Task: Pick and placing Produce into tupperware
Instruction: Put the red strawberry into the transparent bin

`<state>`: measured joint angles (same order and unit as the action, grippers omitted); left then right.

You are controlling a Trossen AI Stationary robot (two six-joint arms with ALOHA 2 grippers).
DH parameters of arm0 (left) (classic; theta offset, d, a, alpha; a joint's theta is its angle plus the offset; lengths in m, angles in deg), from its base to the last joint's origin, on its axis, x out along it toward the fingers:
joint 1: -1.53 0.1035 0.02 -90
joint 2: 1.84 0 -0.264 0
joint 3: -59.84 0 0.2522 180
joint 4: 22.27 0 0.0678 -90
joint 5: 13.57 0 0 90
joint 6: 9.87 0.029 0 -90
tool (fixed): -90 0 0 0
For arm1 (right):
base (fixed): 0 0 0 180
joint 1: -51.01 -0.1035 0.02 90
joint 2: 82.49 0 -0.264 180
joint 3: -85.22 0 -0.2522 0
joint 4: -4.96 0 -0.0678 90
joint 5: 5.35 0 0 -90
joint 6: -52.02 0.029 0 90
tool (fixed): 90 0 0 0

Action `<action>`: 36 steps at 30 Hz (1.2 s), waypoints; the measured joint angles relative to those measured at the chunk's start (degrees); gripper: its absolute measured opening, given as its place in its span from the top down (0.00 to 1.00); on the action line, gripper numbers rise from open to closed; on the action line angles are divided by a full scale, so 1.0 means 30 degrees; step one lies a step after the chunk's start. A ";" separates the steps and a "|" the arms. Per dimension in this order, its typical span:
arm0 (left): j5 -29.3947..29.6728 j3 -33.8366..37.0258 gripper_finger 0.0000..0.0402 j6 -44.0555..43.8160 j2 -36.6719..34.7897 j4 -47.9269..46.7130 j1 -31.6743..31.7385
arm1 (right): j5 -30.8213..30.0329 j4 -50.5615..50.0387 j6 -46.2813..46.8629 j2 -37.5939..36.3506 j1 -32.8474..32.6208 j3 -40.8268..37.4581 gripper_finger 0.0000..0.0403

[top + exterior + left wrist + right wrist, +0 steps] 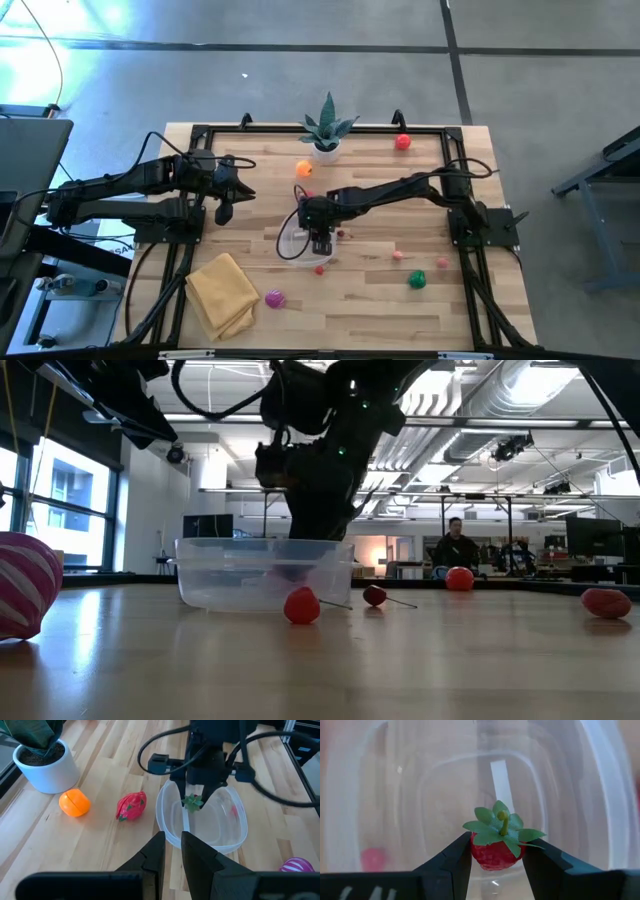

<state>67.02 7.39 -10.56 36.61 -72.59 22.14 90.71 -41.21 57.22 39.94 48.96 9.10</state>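
Observation:
The tupperware (289, 240) is a clear round container on the table's middle; it also shows in the low view (215, 572) and the left wrist view (235, 832). My right gripper (320, 240) reaches down into it, shut on a red toy strawberry (492, 854) with green leaves (192, 801). My left gripper (172, 847) waits left of the container, above the table, with a narrow gap between its fingers. Loose produce lies on the table: an orange (75, 802), a red-pink fruit (131, 806), a small red piece (302, 605), a cherry (375, 596) and a striped magenta ball (275, 298). My right gripper pinches the strawberry's red body (485, 856) between its two fingers (452, 862), one on each side, just under the leaves. The fingers come from above, pointing down into the container. The strawberry sits upright, leaves up; whether it touches the container's floor I cannot tell.
A spiky plant in a white pot (327, 130) stands at the far edge, with a red fruit (403, 142) to its right. A folded yellow cloth (222, 292) lies near the left front. A pink piece (398, 256) and a green one (416, 280) lie right of the container.

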 joint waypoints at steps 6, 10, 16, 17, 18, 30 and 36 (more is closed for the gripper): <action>0.0000 0.0000 0.87 0.0000 -0.0003 0.0007 0.0000 | -0.0489 0.0200 -0.0106 0.0273 -0.0168 -0.0035 0.63; 0.0000 0.0000 0.87 0.0000 0.0000 0.0007 -0.0002 | -0.0479 0.0011 -0.0247 0.0264 -0.0317 -0.0035 0.63; 0.0000 0.0000 0.87 0.0000 0.0000 0.0007 0.0002 | -0.0472 -0.0238 -0.0398 0.0264 -0.0379 -0.0035 0.63; 0.0000 0.0000 0.87 0.0000 0.0000 0.0007 -0.0002 | -0.0472 -0.0253 -0.0418 0.0264 -0.0379 -0.0035 0.63; 0.0000 0.0000 0.87 0.0000 -0.0006 0.0007 -0.0001 | -0.0472 -0.0259 -0.0425 0.0264 -0.0379 -0.0035 0.63; 0.0000 0.0000 0.87 0.0000 -0.0004 0.0007 -0.0002 | -0.0458 -0.0128 -0.0411 0.0264 -0.0379 -0.0035 0.49; -0.0007 0.0000 0.87 0.0000 0.0000 0.0007 -0.0004 | -0.0450 -0.0128 -0.0403 0.0263 -0.0398 -0.0035 0.47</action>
<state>67.00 7.39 -10.56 36.61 -72.56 22.13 89.36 -41.59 56.01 40.73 47.77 9.00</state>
